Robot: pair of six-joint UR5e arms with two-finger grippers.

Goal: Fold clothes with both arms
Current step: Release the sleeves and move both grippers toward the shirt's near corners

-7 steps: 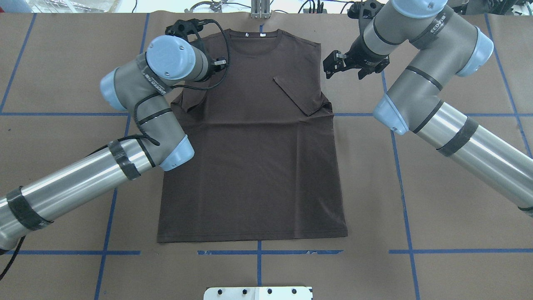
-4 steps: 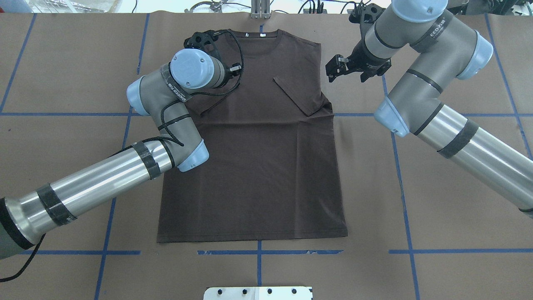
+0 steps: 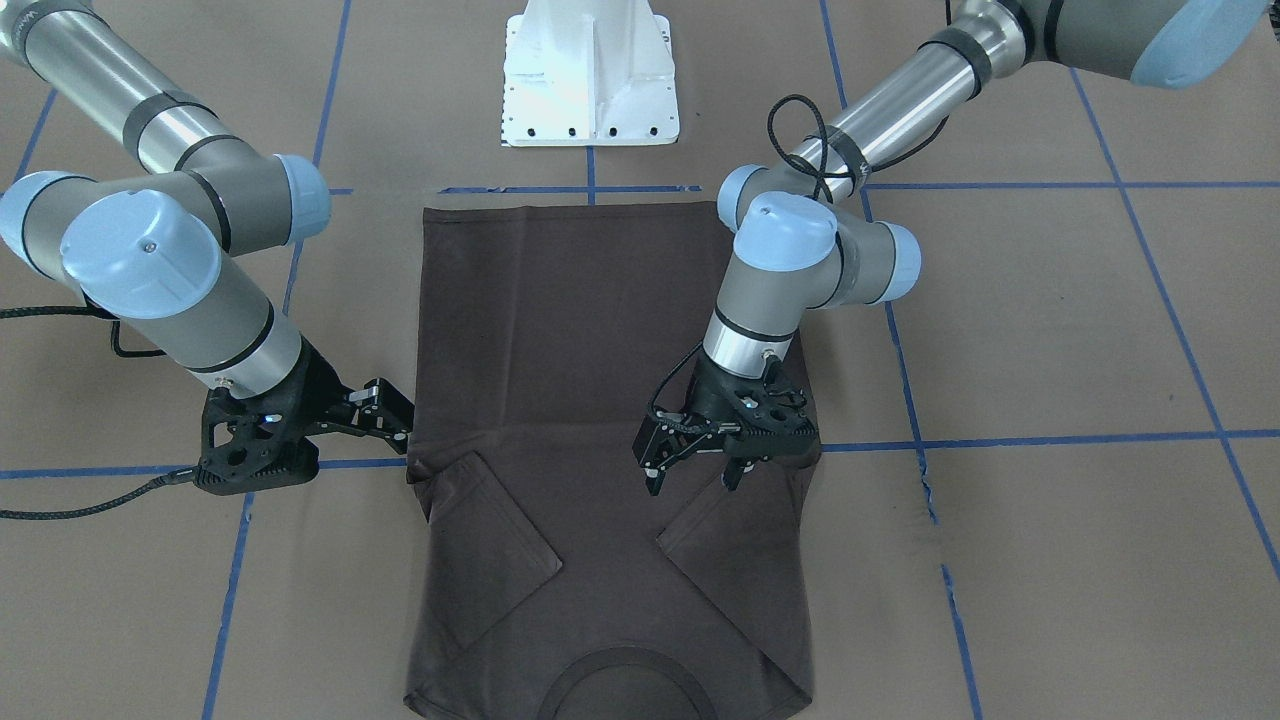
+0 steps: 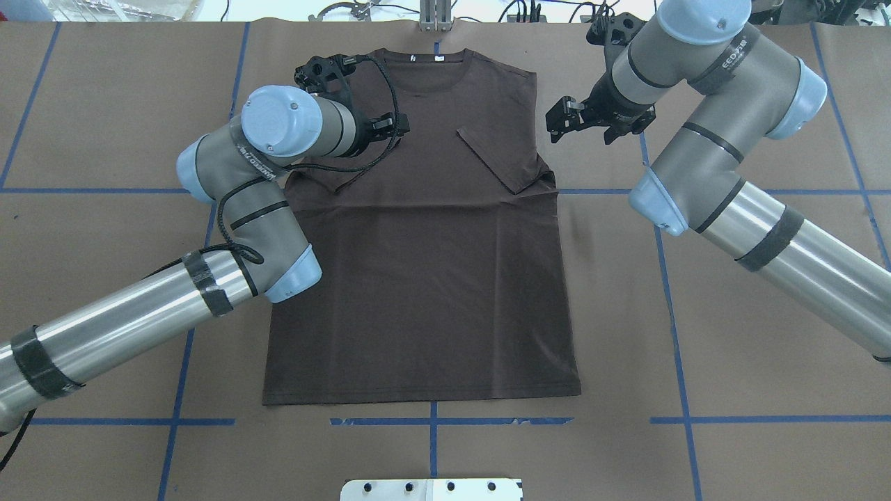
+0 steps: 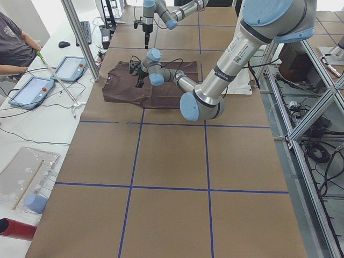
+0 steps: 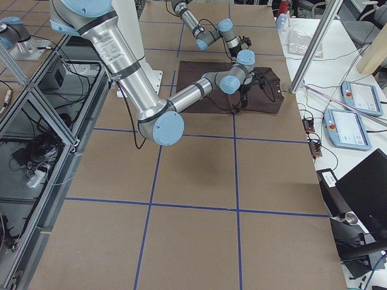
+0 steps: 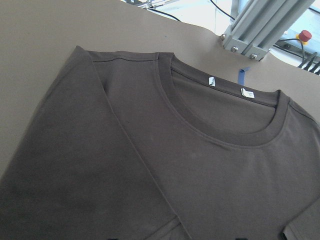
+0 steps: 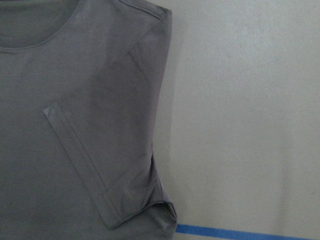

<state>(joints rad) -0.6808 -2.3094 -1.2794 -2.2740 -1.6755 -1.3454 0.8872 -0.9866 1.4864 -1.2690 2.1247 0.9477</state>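
Now that the left arm (image 4: 268, 177) has drawn back a little toward the table's left edge after leaning in over the chest a moment ago, the left sleeve (image 3: 725, 535) lies folded inward on the dark brown T-shirt (image 4: 424, 278), mirroring the right sleeve (image 3: 490, 535). The left gripper (image 3: 692, 482) hangs over that sleeve with its fingers (image 3: 652, 478) spread and empty, so the cloth looks released. The right gripper (image 3: 395, 408) has barely shifted. It sits just beside the shirt's right side over bare table (image 4: 731, 334), and its fingers seem parted around nothing. The shirt rests flat mid-table, collar (image 7: 220, 137) toward the far edge and hem toward the robot's edge. Judging by this, the sleeve stage is finished and the lengthwise body folds remain.
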